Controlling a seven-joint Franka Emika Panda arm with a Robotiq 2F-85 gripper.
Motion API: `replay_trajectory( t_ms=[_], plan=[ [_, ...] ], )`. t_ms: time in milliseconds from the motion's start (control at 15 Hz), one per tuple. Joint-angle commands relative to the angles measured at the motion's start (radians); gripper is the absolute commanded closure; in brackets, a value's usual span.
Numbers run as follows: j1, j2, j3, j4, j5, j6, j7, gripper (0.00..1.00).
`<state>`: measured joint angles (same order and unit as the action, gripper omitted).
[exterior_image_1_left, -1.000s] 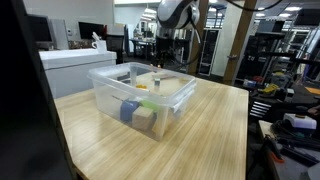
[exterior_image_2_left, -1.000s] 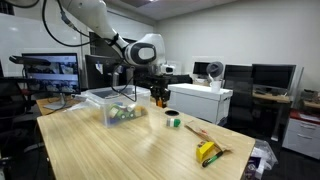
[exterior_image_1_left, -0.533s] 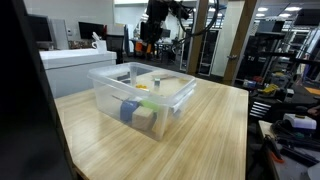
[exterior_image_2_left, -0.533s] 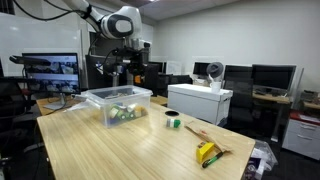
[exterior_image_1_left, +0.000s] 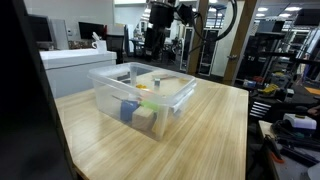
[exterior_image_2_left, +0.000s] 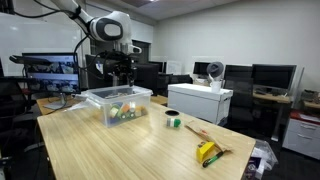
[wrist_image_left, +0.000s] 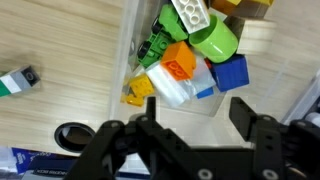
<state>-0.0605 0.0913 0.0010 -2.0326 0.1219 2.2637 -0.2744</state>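
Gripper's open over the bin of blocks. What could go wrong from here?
1. The blocks lie heaped tight: the orange block, blue block and green piece touch, so the open gripper might pinch two or knock one aside.
2. The heap sits close to the wall of the bin. A finger coming down there could catch it and shove the bin across the table.

No text, label, brand or number could be read in any view. The blue strip (wrist_image_left: 40, 160) at the lower left of the wrist view carried pale print too blurred to make out, and the coloured blocks (wrist_image_left: 178, 68) at the upper middle showed no legible lettering. In an exterior view, the lit monitor (exterior_image_2_left: 50, 68) at the left and the yellow package (exterior_image_2_left: 208, 152) at the lower right were too small to read.
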Motion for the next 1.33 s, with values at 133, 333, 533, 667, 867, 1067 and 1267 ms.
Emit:
replay_trajectory(
  t_ms=[133,333,533,667,867,1067,1267],
  plan=[
    [-0.059,0.083,-0.073,0.164,0.098,0.092,0.034,0.0],
    [-0.121,0.172,-0.128,0.246,0.111,0.163,0.073,0.0],
    [-0.165,0.33,-0.188,0.287,0.054,0.273,0.226,0.0],
    [-0.15,0.411,-0.224,0.308,0.014,0.312,0.354,0.0],
    [-0.116,0.547,-0.29,0.378,-0.041,0.299,0.582,0.0],
    [-0.108,0.618,-0.289,0.444,-0.023,0.265,0.676,0.0],
    [-0.102,0.653,-0.265,0.517,-0.005,0.244,0.714,0.0]
  ],
)
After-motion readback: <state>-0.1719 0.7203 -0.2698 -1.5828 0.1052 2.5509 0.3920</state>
